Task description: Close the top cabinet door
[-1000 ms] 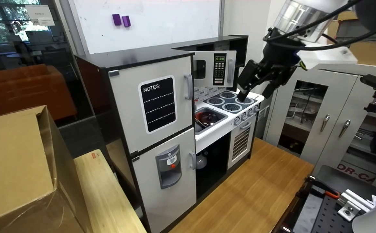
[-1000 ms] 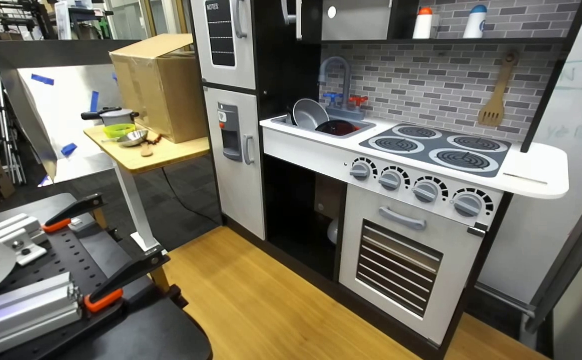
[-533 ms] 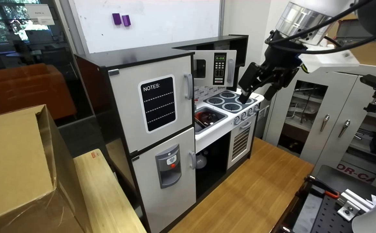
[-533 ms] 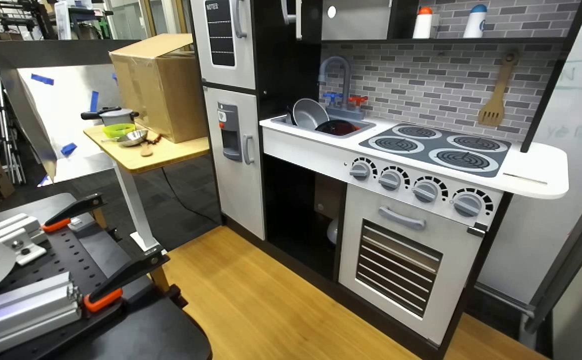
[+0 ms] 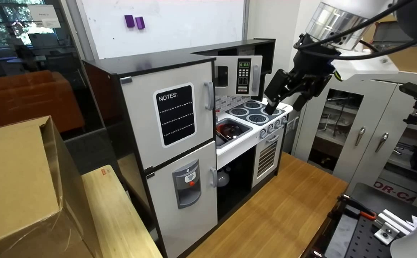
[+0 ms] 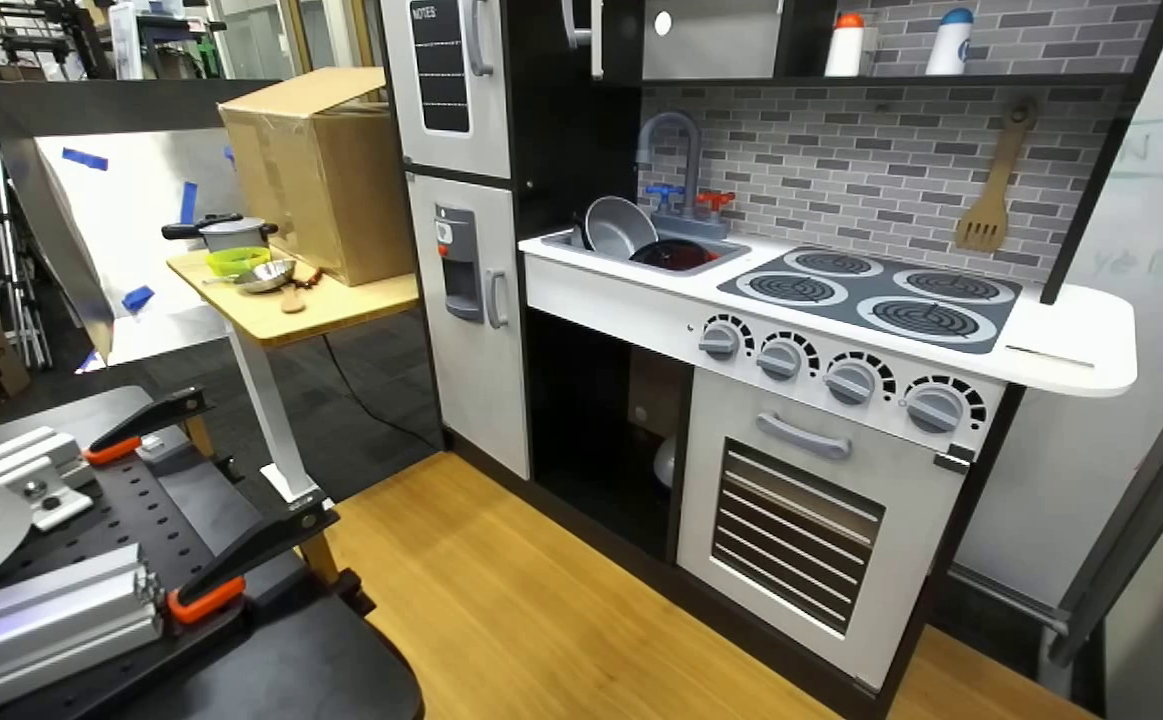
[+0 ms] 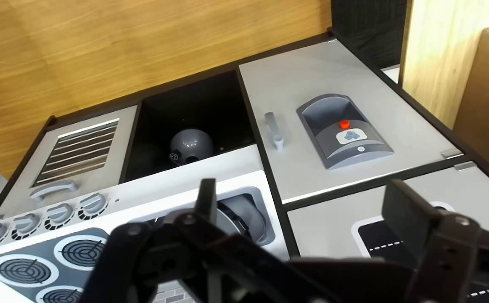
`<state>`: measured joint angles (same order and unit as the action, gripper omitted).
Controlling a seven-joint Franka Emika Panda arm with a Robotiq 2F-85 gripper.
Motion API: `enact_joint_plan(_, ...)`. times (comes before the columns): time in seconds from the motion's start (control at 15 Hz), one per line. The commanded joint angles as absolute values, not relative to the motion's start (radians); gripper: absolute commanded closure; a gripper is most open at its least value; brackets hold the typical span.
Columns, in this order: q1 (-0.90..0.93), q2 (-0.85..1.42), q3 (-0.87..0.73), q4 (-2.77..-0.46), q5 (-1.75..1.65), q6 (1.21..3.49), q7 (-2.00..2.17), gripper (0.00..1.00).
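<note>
The upper fridge door with the NOTES panel [image 5: 169,111] looks flush with its frame in both exterior views [image 6: 446,75]; part of it shows in the wrist view [image 7: 328,235]. The microwave door [image 5: 231,77] stands swung out, its handle at its free edge; its edge and handle show in an exterior view [image 6: 596,38]. My gripper [image 5: 283,107] hangs in the air over the stove side, right of the microwave door in that picture, apart from it. In the wrist view my gripper [image 7: 305,202] is open, nothing between its fingers.
The lower fridge door [image 5: 183,200] looks shut. A sink [image 5: 246,129] holds pans beside the stove top [image 5: 256,113]. A cardboard box [image 5: 18,179] stands on a side table [image 5: 117,215]. A grey storage cabinet [image 5: 359,107] stands behind the arm.
Over the last second my gripper shifts slightly right and down in an exterior view, then holds still. The doors have not visibly moved.
</note>
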<state>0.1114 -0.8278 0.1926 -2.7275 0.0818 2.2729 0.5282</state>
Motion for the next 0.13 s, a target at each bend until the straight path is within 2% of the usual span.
enact_joint_plan(0.0,0.086,-0.831,0.215,-2.726,0.107,2.269,0.508,0.0)
enact_joint_plan(0.07,0.086,-0.831,0.215,-2.726,0.107,2.269,0.508,0.0)
